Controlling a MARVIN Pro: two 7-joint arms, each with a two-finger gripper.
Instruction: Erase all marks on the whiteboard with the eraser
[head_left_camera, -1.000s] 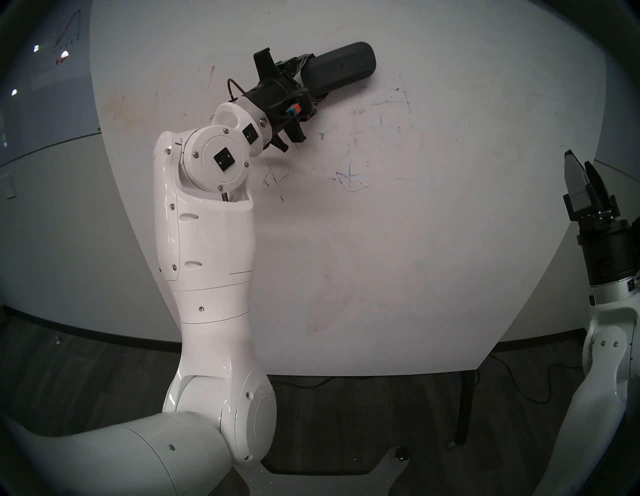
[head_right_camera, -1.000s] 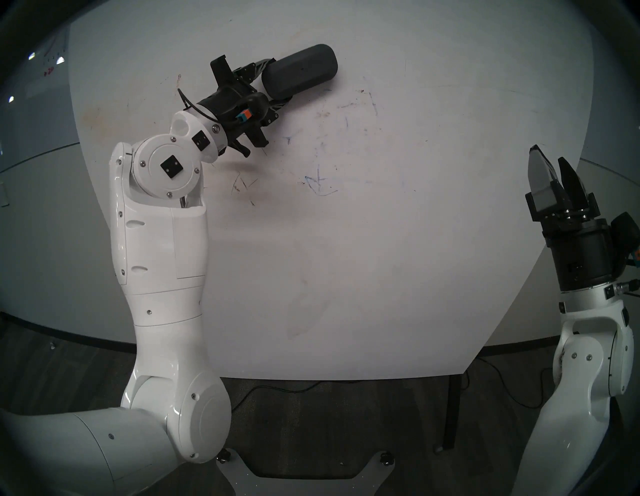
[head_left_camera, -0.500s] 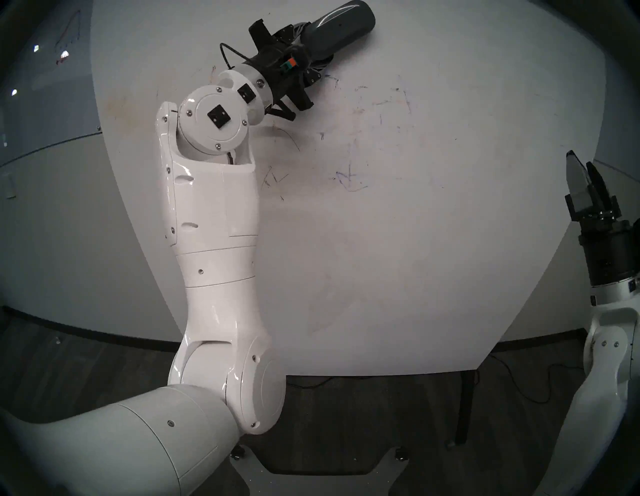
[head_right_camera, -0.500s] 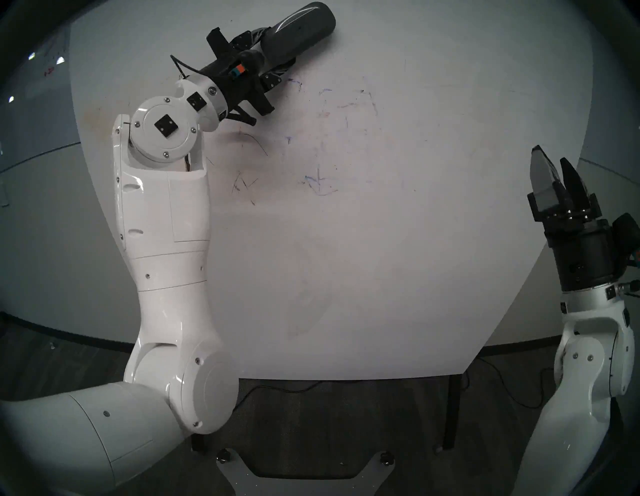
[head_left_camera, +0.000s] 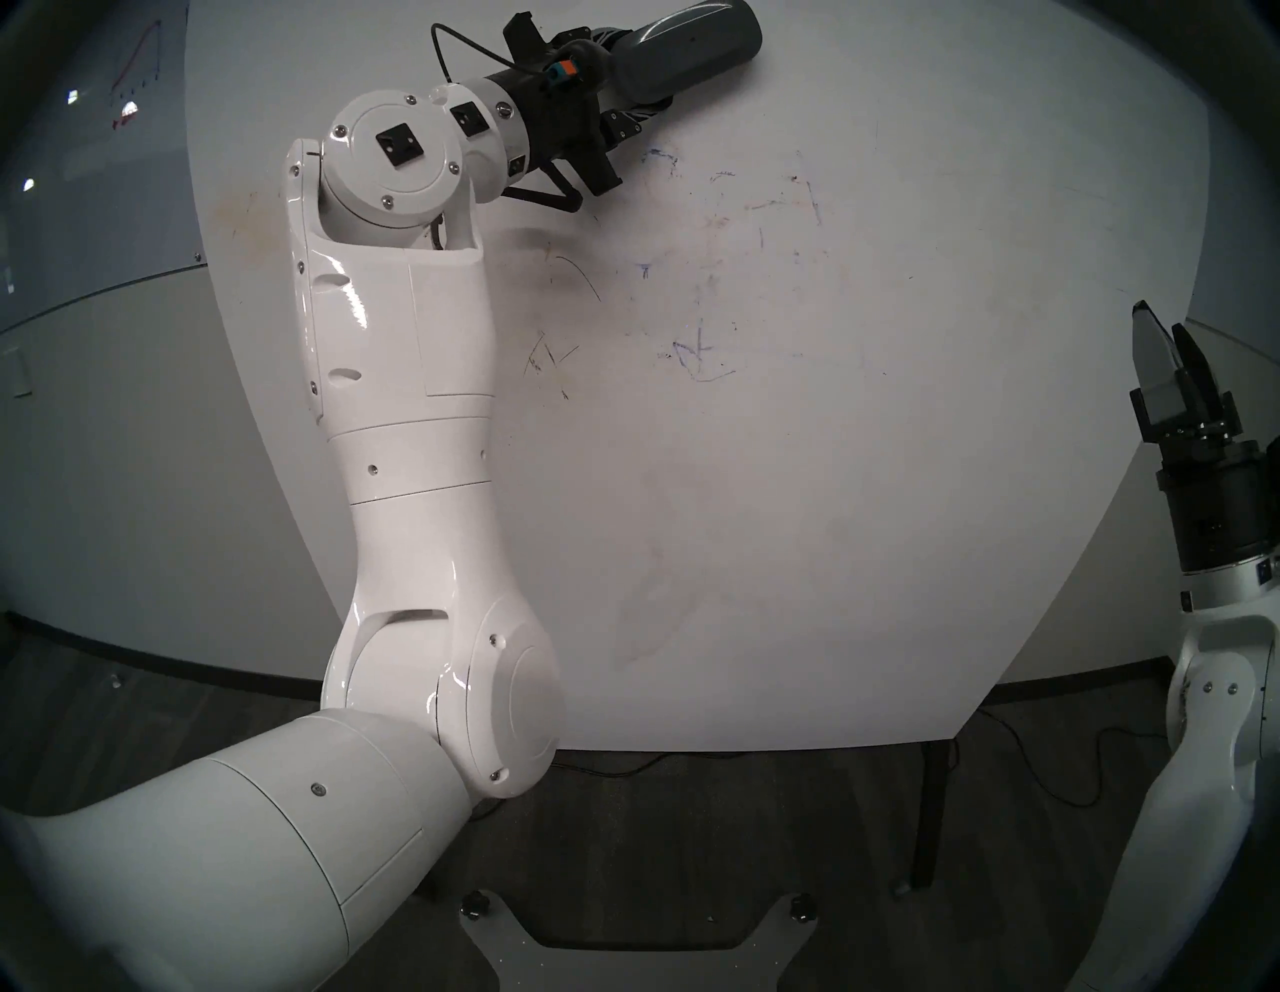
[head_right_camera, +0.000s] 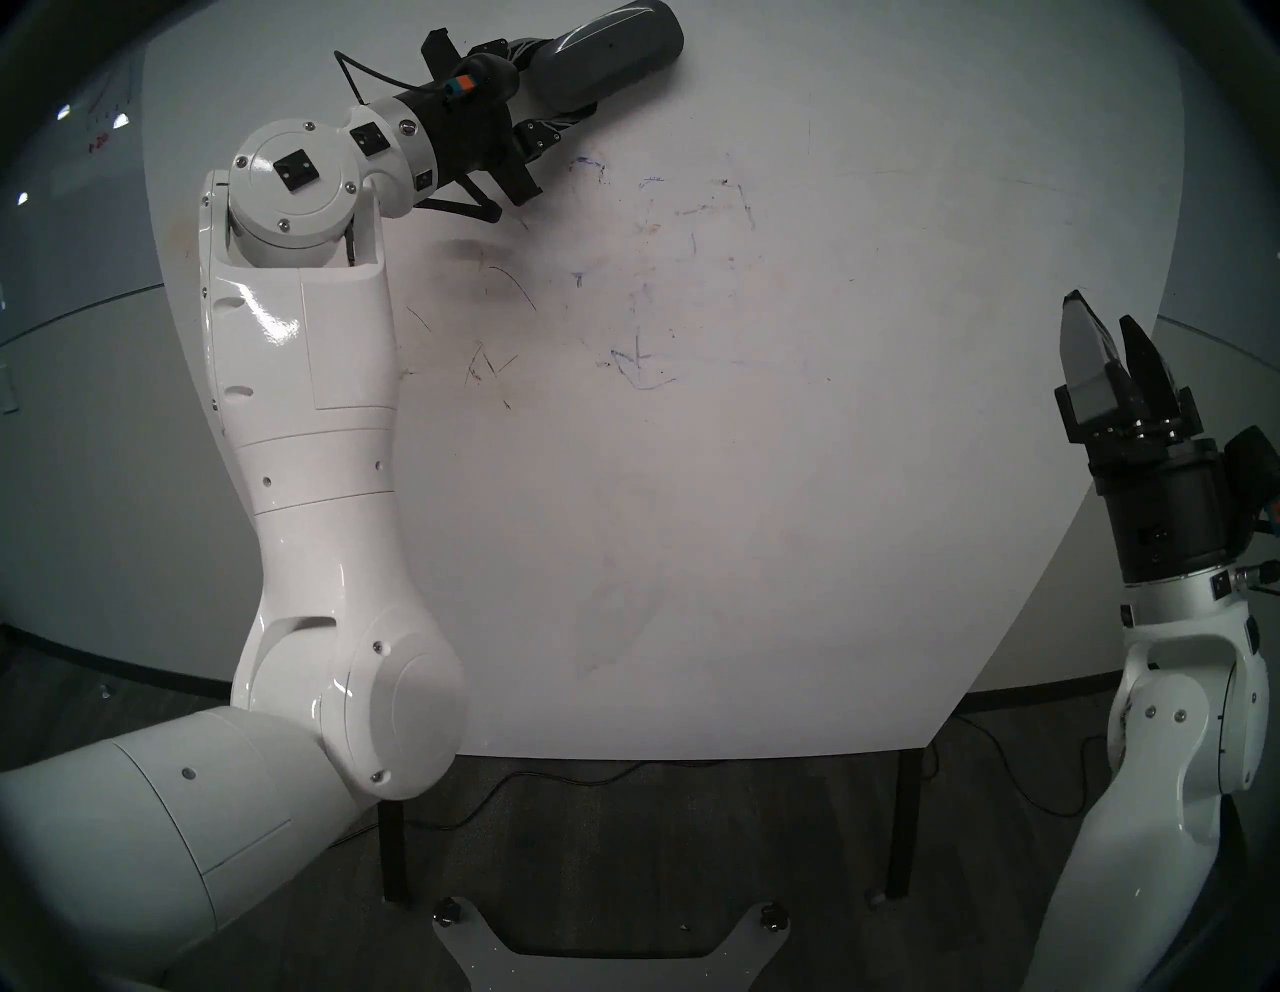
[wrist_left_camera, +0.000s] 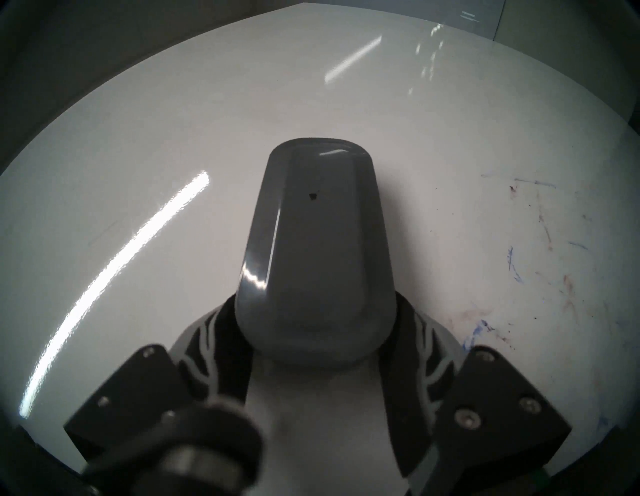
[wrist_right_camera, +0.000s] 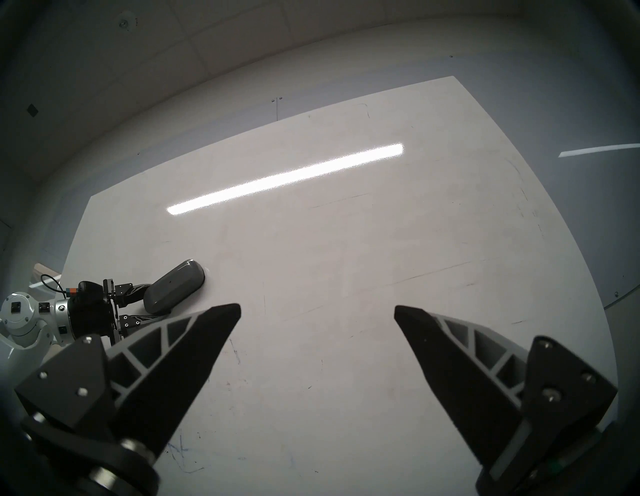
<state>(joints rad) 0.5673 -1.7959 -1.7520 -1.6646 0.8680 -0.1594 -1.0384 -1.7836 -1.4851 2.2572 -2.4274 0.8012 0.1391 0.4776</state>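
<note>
Your left hand is clenched on the near rounded end of the eraser, a smooth dark grey oblong block with a glossy top and a tiny dark dot at its middle; its striped black-and-pale fingers press its two sides. The eraser's long axis runs straight out ahead of that hand, and in the head view the eraser points up and to the right, lying flat on the whiteboard near its top edge. To the right of the hand in your wrist view, thin blue marks lie among reddish-brown scuffs; the head view shows the rest of the marks, faint blue remnants below the hand and well apart from the eraser, beside short black scratches. Your right hand is released, its dark ribbed wedge fingers spread wide and clear of the board; its view shows the glossy board's far edge and a long light reflection.
</note>
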